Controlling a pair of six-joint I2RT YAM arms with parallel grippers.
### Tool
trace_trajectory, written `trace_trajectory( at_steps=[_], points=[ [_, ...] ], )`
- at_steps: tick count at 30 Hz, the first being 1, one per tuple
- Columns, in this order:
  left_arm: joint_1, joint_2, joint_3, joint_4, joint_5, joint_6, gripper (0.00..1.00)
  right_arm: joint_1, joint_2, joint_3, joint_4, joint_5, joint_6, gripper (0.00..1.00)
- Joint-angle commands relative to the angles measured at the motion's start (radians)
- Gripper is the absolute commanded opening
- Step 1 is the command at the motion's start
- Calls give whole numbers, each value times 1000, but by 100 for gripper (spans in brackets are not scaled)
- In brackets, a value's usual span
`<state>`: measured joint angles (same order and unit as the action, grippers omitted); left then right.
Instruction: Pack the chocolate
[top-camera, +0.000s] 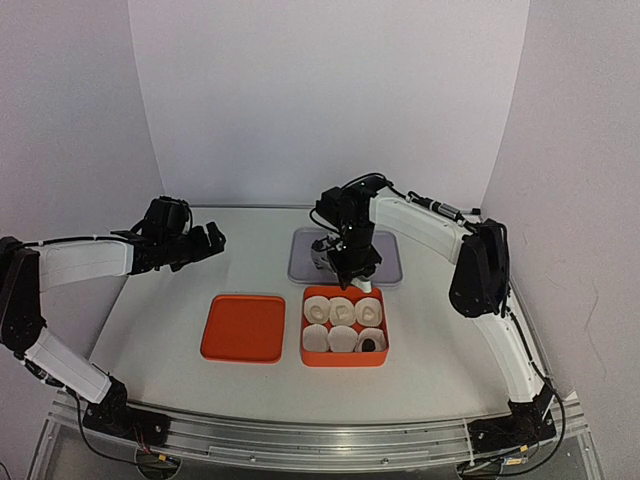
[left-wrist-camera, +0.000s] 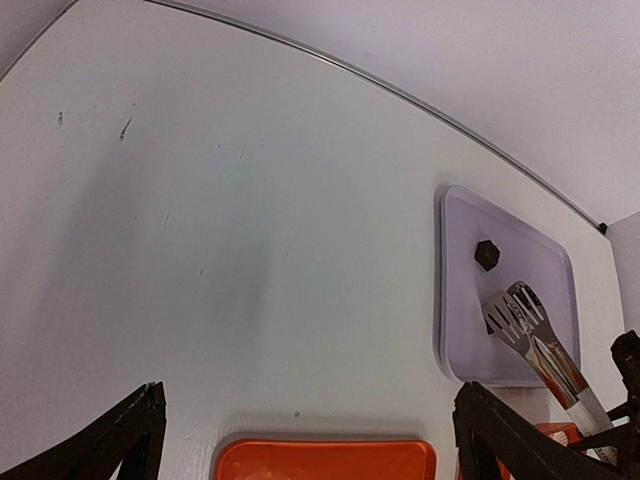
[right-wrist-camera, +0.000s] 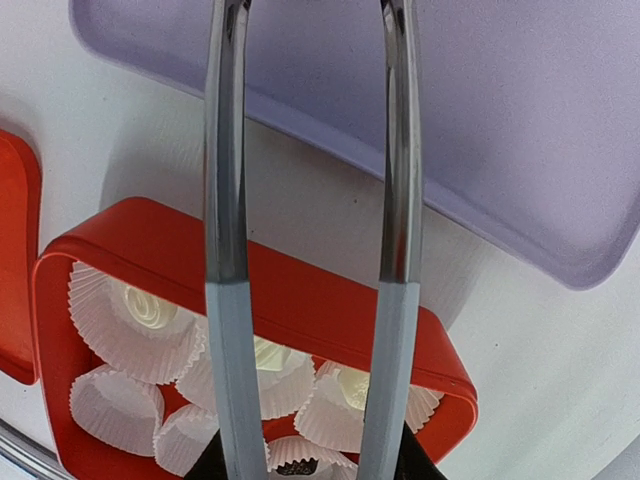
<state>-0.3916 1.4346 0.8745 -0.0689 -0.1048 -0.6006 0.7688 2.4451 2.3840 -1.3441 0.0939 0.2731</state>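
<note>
The orange box (top-camera: 345, 360) holds several white paper cups. The three back cups each hold a cream chocolate (right-wrist-camera: 148, 305). The front right cup holds a dark chocolate (top-camera: 371, 343), which also shows in the right wrist view (right-wrist-camera: 300, 468). Another dark chocolate (left-wrist-camera: 486, 255) lies on the purple tray (left-wrist-camera: 455, 300). My right gripper (top-camera: 350, 255) is shut on metal tongs (right-wrist-camera: 225, 200) above the box's far edge. The tong arms are apart, and their empty tips (left-wrist-camera: 515, 318) sit over the tray just short of that chocolate. My left gripper (top-camera: 205, 243) is open and empty, raised at the left.
An orange lid (top-camera: 243, 327) lies flat left of the box, and it shows below my left fingers in the left wrist view (left-wrist-camera: 325, 460). The purple tray (top-camera: 390, 262) lies just behind the box. White walls enclose the table's back and sides.
</note>
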Motion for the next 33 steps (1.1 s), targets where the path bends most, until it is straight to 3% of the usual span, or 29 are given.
trace_trajectory(
  at_steps=[1, 6, 10, 18, 28, 33],
  points=[
    [7, 2, 30, 26, -8, 18, 100, 2, 19, 29, -303, -22, -17, 30],
    [9, 0, 26, 26, -11, 16, 100, 1, 11, 28, -303, -11, -10, 8],
    [10, -1, 23, 28, -7, 16, 100, 1, -32, 26, -301, 1, -2, 0],
    [9, 3, 25, 48, 9, 10, 100, 11, -211, -7, -291, 40, 14, 0],
    [11, 31, 43, 64, 31, 19, 100, 131, -548, -369, -283, 22, 135, 0],
    [12, 54, 63, 64, 49, 22, 100, 202, -651, -490, -282, -62, 229, 0]
  ],
)
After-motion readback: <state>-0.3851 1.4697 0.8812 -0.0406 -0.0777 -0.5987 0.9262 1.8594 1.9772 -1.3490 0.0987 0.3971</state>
